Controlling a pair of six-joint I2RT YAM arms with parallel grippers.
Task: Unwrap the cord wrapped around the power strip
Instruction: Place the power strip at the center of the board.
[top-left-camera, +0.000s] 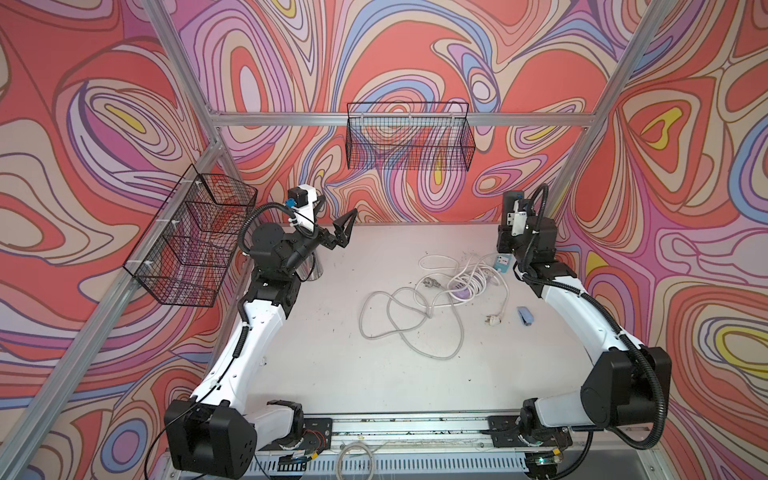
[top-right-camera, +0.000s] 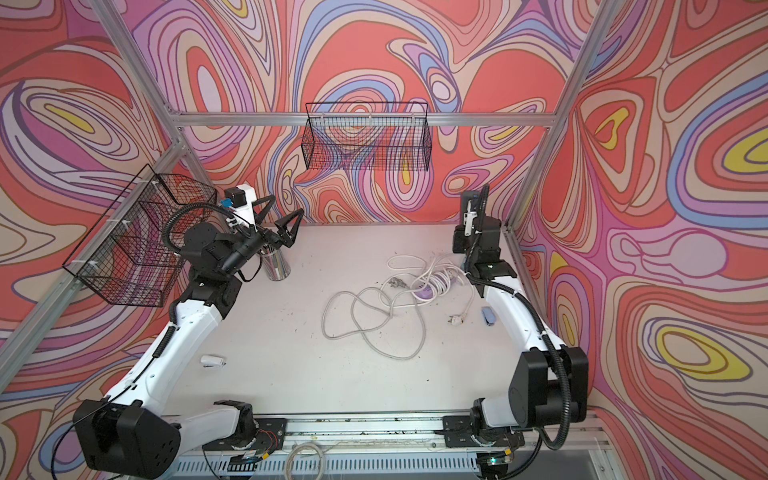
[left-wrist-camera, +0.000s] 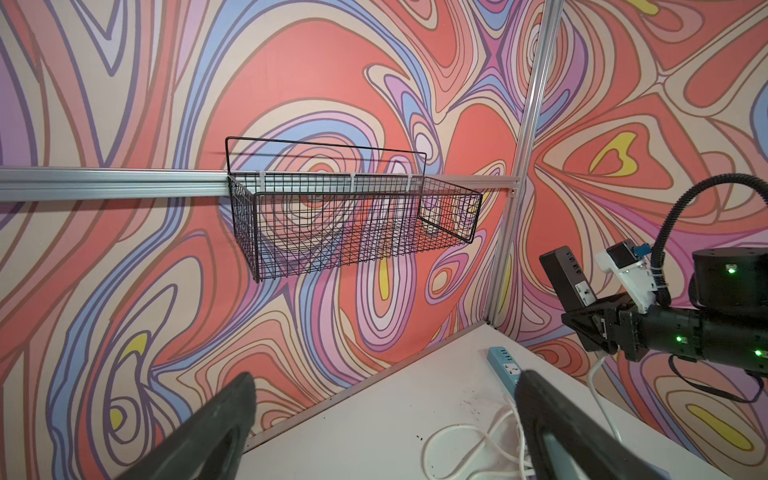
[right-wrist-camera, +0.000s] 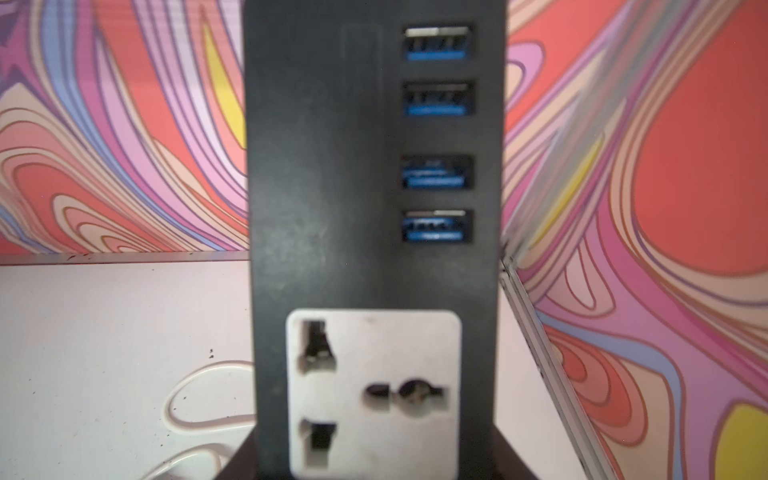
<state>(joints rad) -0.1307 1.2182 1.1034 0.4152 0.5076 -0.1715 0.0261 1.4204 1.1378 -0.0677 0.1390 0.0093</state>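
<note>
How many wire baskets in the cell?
2. The left basket hangs at the robot's left side; the back basket hangs at the far end, roughly centred. Anything behind the camera is out of view.

The power strip (right-wrist-camera: 324, 166) is matt black plastic, its socket face smooth white plastic, a little soiled. The cords (top-left-camera: 471, 279) have a smooth pale sheath. The table (top-left-camera: 332, 365) is matt white. The basket (top-left-camera: 409, 141) is black wire.

Around me: back wire basket (top-left-camera: 409, 145); side wire basket (top-left-camera: 191, 245); metal cup (top-right-camera: 277, 269); small blue item (top-left-camera: 525, 316); small white item (top-right-camera: 212, 360).
</note>
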